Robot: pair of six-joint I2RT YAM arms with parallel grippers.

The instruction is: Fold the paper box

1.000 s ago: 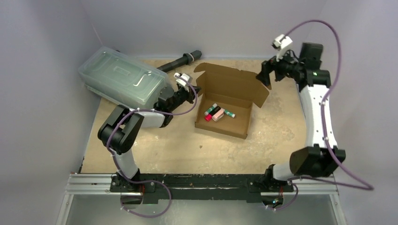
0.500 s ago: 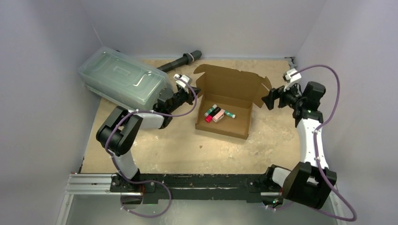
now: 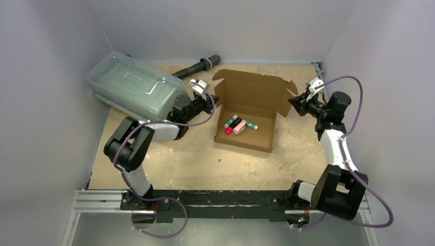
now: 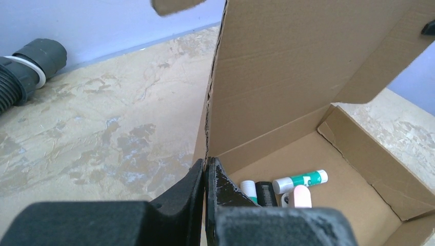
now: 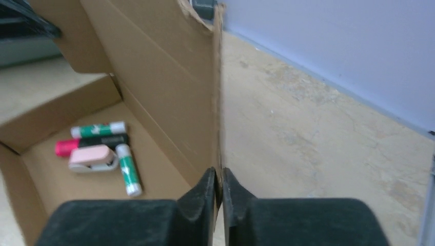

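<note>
One paper box (image 3: 245, 125), brown corrugated card, open. It sits on the bench (image 3: 195, 159) about mid-width and towards the far half, between the two hands. The shallow tray is formed, with its near wall upright. The lid (image 3: 251, 92) rises from the far wall and stands steeply, with a side flap projecting at each end.

Contents, lying together on the tray floor towards its left:
- one green-and-white tube (image 5: 97, 129)
- a second green-and-white tube (image 5: 127, 168)
- one dark tube with a magenta end (image 5: 90, 144)
- one pale pink item (image 5: 92, 156), kind not discernible

Left hand (image 4: 205, 169): at the box's left side. The fingers are pressed together on the lid's left edge, just above the tray's far-left corner, with the card pinched between them.

Right hand (image 5: 219, 177): at the box's right side. The fingers are drawn in narrow on the edge of the lid's right flap, with the thin card gripped between them.

One clear greenish plastic lidded container (image 3: 134, 92): far left of the bench, left of the box, beside the left arm.

One dark grey ribbed hose (image 3: 197, 66) with a white band: along the far edge, between the container and the lid.
</note>
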